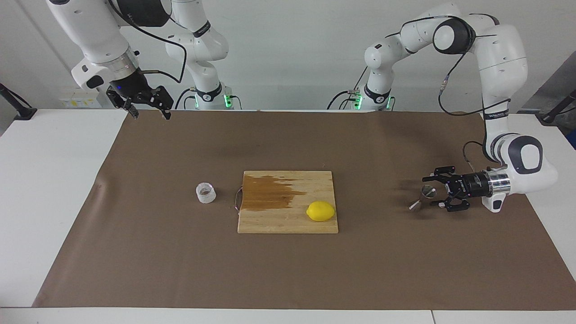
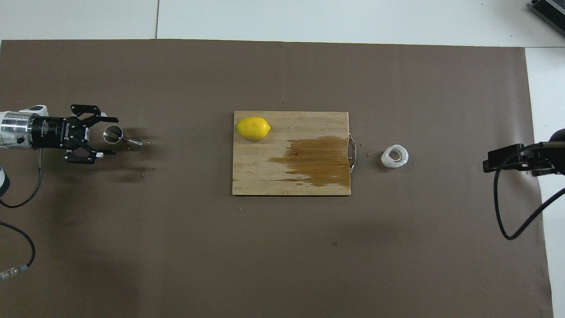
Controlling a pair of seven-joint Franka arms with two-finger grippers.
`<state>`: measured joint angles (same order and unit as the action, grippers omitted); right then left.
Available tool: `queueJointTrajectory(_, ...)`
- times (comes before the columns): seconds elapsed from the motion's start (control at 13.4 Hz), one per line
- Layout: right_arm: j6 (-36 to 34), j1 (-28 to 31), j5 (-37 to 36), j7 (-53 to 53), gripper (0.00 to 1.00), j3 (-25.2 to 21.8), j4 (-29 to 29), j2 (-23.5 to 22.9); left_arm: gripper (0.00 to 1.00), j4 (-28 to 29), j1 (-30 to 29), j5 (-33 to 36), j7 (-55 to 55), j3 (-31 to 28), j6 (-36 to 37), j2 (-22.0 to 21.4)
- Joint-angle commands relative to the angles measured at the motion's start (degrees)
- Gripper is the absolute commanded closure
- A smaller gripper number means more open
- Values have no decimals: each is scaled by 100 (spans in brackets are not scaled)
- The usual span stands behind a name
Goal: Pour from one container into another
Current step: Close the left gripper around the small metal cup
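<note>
Small clear round cup with whitish walls and a brownish bottom (image 1: 205, 193) (image 2: 395, 156) stands upright on the brown paper table cover (image 1: 288, 270) (image 2: 282, 256), left of centre in the facing frame, right of centre in the overhead frame. It sits just beside the metal handle of the pale wooden cutting board (image 1: 315, 225) (image 2: 256, 176), apart from it, toward the right arm's end of the table. Board lies mid-frame in both views; a dark brown wet stain (image 1: 270, 193) (image 2: 318, 161) spreads over the half of it nearest the cup. A yellow lemon (image 1: 321, 211) (image 2: 252, 128) rests on the board's corner away from the cup, farther from the robots than the stain. Small shiny steel hourglass-shaped jigger (image 1: 422, 197) (image 2: 120, 137) stands upright on the paper, at the right of the facing frame and the left of the overhead frame, well apart from the board, toward the left arm's end. Left gripper (image 1: 434, 192) (image 2: 108, 135) is low over the paper, reaching in sideways, its fingers spread either side of the jigger's wide mouth end; fingertips show a gap and whether they touch the metal cannot be told. Right gripper (image 1: 148, 113) (image 2: 490, 164) waits raised at the upper left of the facing frame, toward the right arm's end of the paper, fingers apart and holding nothing.
</note>
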<state>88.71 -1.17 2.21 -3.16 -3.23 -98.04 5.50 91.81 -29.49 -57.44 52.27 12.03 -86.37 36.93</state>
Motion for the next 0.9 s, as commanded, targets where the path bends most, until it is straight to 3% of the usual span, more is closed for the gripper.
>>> queueJointTrajectory(0.0, -38, 47, -45, -53, 0, 51, -57, 56, 20, 12, -74, -92, 20, 80, -72, 16)
queueJointTrajectory(0.82, -38, 47, -45, -53, 0, 51, -57, 56, 21, 12, -65, -74, 37, 80, -239, 16)
